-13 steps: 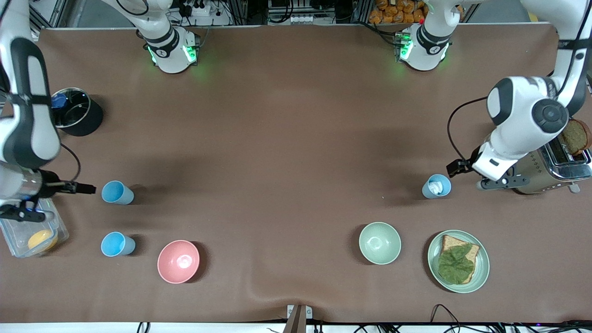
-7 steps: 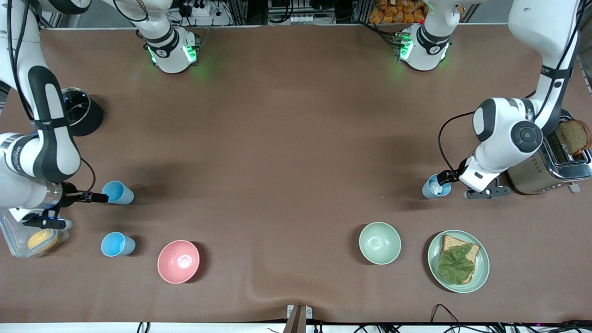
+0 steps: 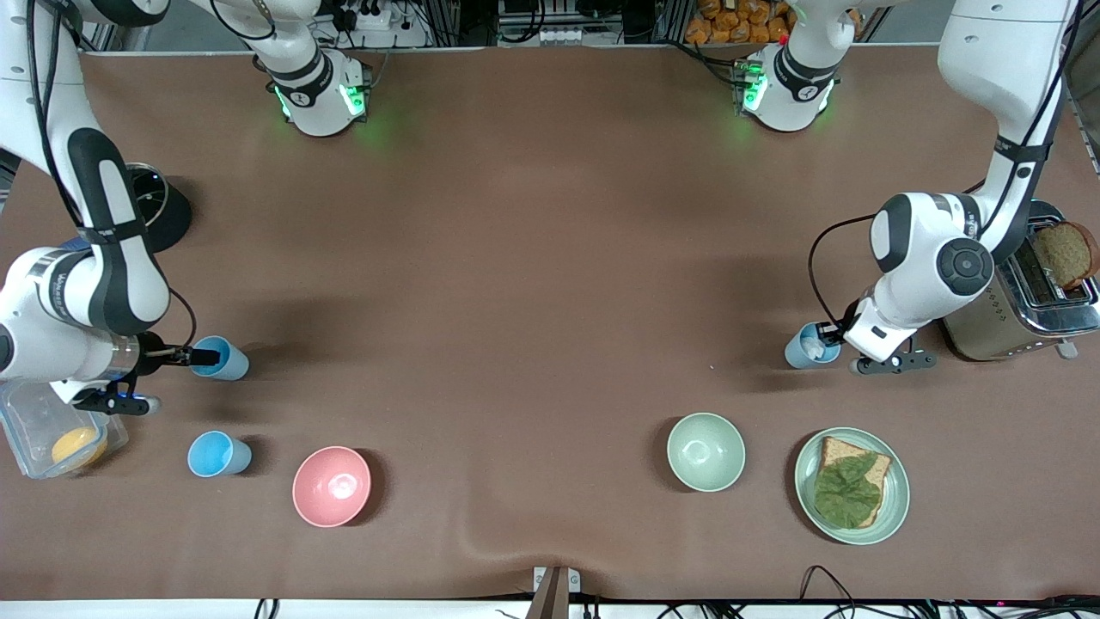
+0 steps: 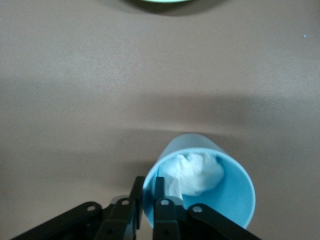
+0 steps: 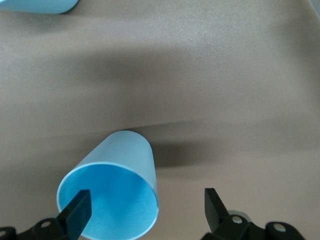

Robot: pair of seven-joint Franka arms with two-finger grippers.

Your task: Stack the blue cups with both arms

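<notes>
Three blue cups stand on the brown table. One cup holds crumpled white paper, at the left arm's end. My left gripper is shut on its rim; in the left wrist view one finger is inside the cup and one outside. My right gripper is open at an empty cup at the right arm's end; in the right wrist view one finger is over the cup's mouth and the other outside. The third cup stands nearer the front camera.
A pink bowl stands beside the third cup. A pale-green bowl and a plate with toast and lettuce lie nearer the camera than the left gripper. A toaster, a black pot and a clear box stand at the table's ends.
Both arms moved in toward their cups. The left gripper reached the paper-filled cup and closed on its rim. The right gripper's finger came over the empty cup's mouth.
</notes>
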